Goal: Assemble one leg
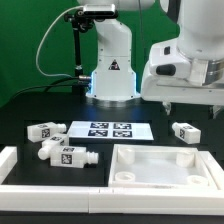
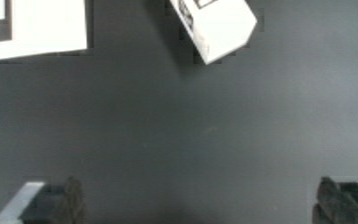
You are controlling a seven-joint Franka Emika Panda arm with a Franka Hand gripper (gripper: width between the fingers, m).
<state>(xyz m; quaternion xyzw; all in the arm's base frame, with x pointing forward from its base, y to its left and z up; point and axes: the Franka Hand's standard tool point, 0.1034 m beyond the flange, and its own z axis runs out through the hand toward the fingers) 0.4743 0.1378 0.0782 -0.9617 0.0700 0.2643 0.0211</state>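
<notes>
Wide open and empty, the hand [image 2: 197, 204] should centre the leg [image 2: 215, 28] lying just ahead of it between its 2 fingers [image 2: 51, 200] before descending.

the exterior view sits on the far side of the marker board [image 1: 107, 129] from the robot base [image 1: 110, 75], a little raised, looking across the board toward that base and wide enough to hold the whole work area. the wrist view hangs close over the dark table [image 2: 194, 130] just off the board, facing down at a slant past the gripper [image 2: 197, 205]. both share that dark patch beside the board, toward the exterior view's right.
</notes>
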